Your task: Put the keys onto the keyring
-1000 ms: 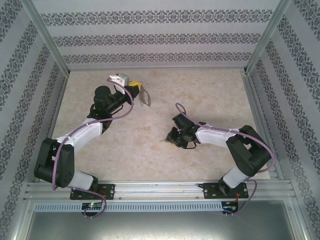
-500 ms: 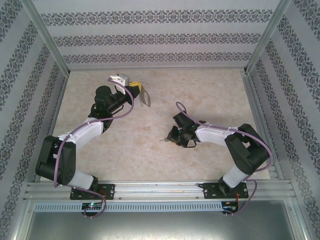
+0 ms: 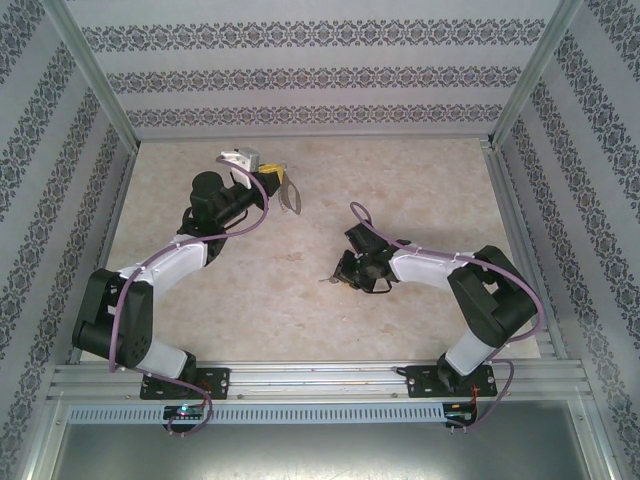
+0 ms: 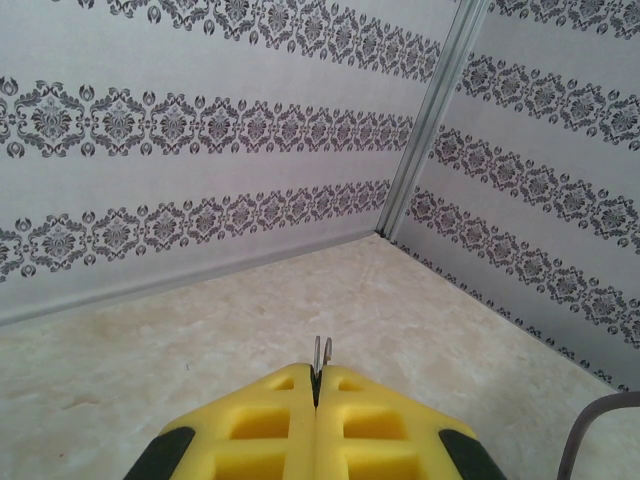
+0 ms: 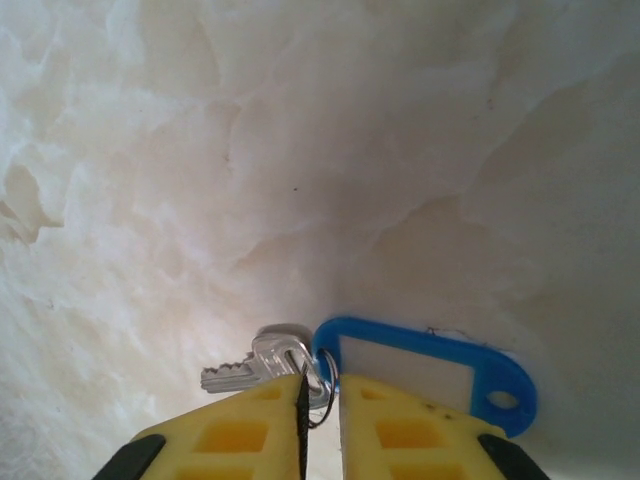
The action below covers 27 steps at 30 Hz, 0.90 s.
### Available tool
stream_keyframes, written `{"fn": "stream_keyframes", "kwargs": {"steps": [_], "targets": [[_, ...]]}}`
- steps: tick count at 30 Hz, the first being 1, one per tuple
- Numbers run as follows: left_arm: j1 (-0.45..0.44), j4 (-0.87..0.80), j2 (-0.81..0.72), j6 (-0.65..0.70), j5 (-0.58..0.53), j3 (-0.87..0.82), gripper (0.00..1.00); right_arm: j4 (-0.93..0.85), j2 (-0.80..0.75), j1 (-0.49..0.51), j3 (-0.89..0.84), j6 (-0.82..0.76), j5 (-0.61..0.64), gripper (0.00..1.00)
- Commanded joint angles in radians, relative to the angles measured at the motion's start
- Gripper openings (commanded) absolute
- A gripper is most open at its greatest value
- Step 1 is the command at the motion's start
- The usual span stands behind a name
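Right gripper (image 5: 320, 400) at the keys (image 5: 420, 368), jaws nearly closed.
Keys lie on the table (image 5: 300, 150), link ring (image 5: 326, 375) between the fingers (image 5: 240, 435); firm grasp cannot be confirmed. Left gripper (image 4: 316, 385) is clenched on the keyring (image 3: 289, 196), well apart. Threading is not yet done. Surface: pale marbled table; patterned walls (image 3: 320, 75) enclose it.

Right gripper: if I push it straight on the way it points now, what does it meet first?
Most likely the keys: the right gripper points down at the small ring joining key and blue tag, which sits between its fingertips. Right behind lies the table, apparently very close.
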Motion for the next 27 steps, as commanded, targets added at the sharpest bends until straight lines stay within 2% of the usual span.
{"fn": "stream_keyframes", "kwargs": {"steps": [1,8,14,19,25,27], "targets": [[0.010,0.083,0.007,-0.018,0.020,0.018,0.00,0.000,0.019,-0.009,0.029,-0.019,-0.016,0.14],[0.010,0.086,0.010,-0.027,0.021,0.020,0.00,0.001,-0.003,-0.016,0.013,-0.030,-0.015,0.00],[0.010,0.079,0.016,-0.037,0.035,0.034,0.00,-0.020,-0.070,-0.038,0.007,-0.102,-0.001,0.00],[0.011,0.063,0.016,-0.045,0.060,0.044,0.00,-0.006,-0.154,-0.079,0.027,-0.270,-0.007,0.00],[0.010,0.039,0.007,-0.044,0.099,0.047,0.00,0.116,-0.240,-0.168,0.047,-0.554,-0.149,0.00],[0.008,0.033,0.008,-0.046,0.106,0.052,0.00,0.214,-0.241,-0.203,0.026,-0.594,-0.267,0.00]]}}
